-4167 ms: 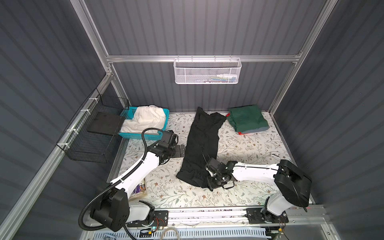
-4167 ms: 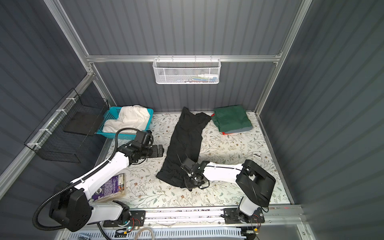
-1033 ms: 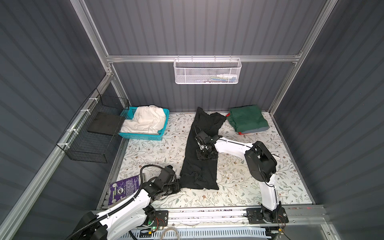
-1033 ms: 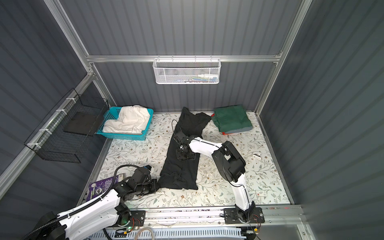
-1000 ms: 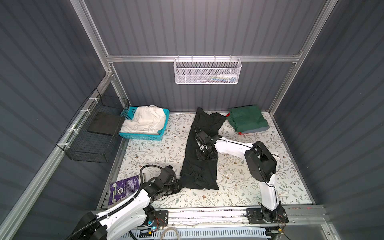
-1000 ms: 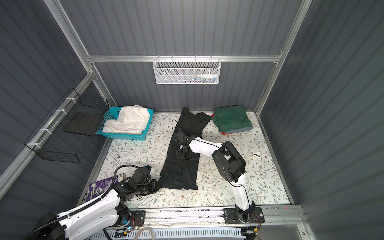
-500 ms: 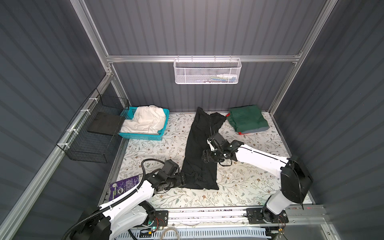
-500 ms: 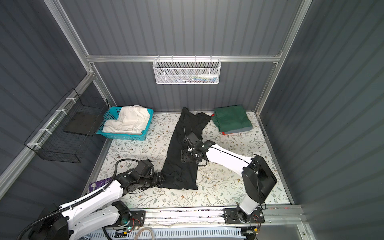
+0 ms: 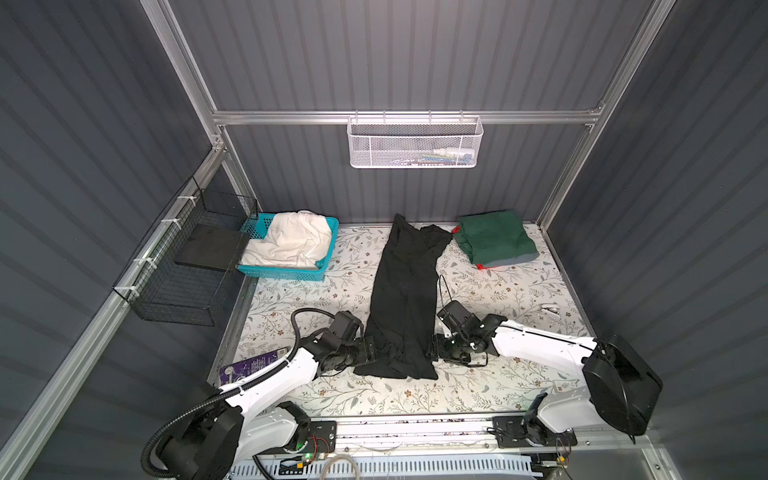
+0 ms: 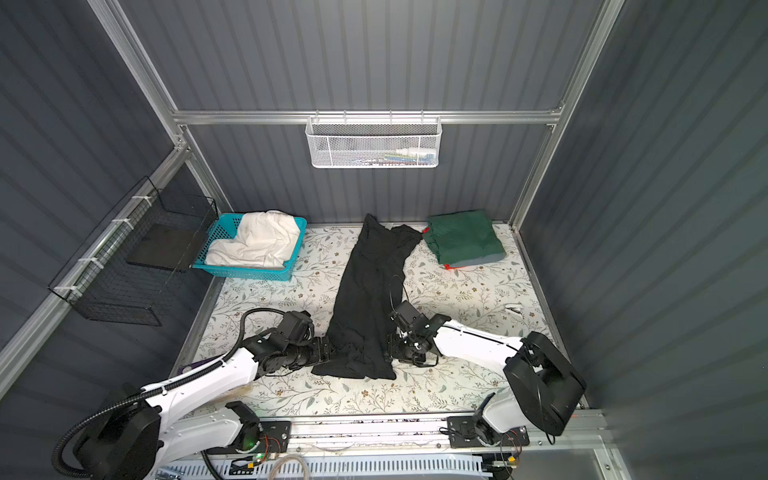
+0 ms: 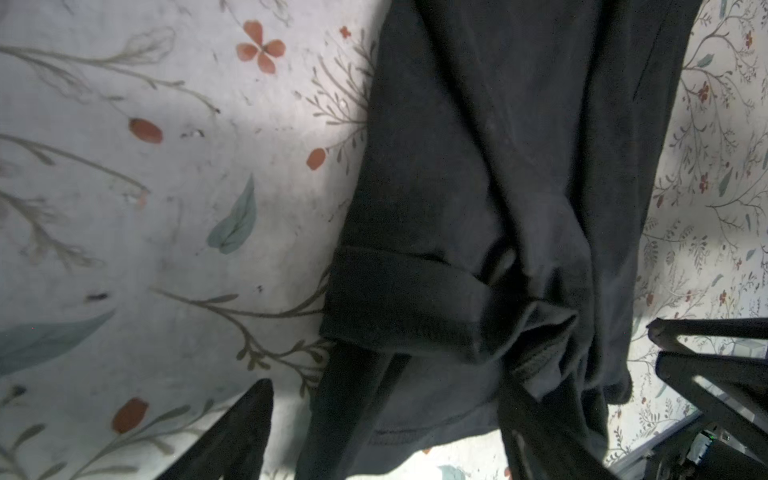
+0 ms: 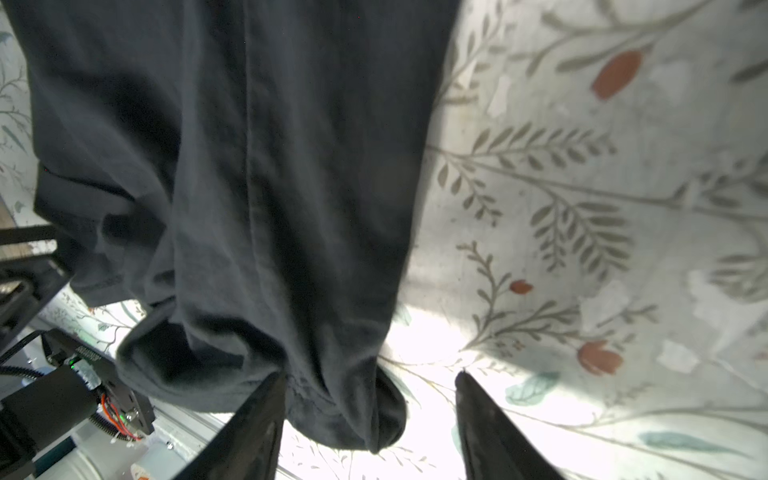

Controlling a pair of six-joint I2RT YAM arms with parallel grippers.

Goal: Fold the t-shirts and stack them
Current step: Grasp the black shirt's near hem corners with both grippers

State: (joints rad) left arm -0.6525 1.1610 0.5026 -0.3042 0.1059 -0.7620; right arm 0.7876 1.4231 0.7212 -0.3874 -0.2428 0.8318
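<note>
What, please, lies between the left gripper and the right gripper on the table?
The near end of the black t-shirt lies between left gripper and right gripper, in both top views.

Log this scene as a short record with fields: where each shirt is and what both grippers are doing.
black t-shirt: long narrow strip down the table middle
dark green t-shirt: folded, back right, atop grey cloth
cream-white t-shirt: crumpled in the turquoise basket, back left
left gripper: fingers open at black t-shirt's near left corner
right gripper: fingers open at its near right corner
</note>
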